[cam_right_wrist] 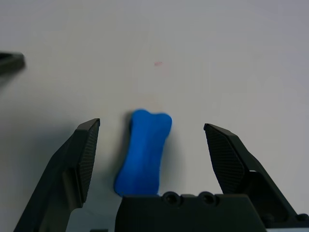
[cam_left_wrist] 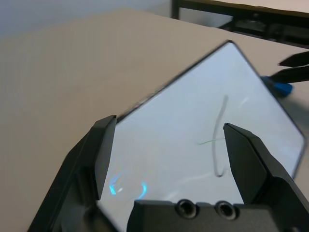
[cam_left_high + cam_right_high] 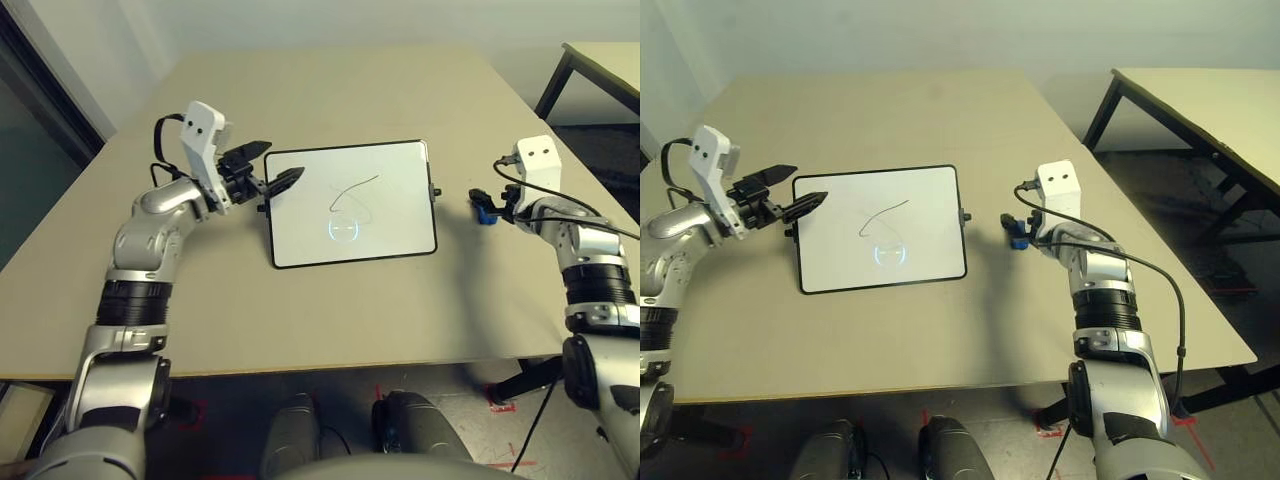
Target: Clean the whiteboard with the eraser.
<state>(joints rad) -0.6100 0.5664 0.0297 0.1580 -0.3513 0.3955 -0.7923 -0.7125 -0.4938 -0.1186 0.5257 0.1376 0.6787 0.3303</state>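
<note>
Right wrist view: small bright blue waisted eraser block [image 1: 143, 151] lies on beige worktop [image 1: 217, 58] near its right edge, between my right gripper's [image 1: 152, 140] open fingers. Looks light, grippy; I'd pinch its narrow middle. Left gripper [image 3: 268, 166] open at black-framed whiteboard's [image 3: 390, 215] left edge.

A broad beige table [image 3: 330, 90] with a plain, matte top stretched across the room, its near edge running above a grey floor marked with strips of red tape [image 3: 500, 400]. A second table [image 3: 1200, 100], pale-topped on a black metal frame, stood just beyond its far right corner, with a dark leg [image 3: 1100, 110] angled down to the floor. A pale wall [image 3: 940, 30] closed off the background behind both tables.
</note>
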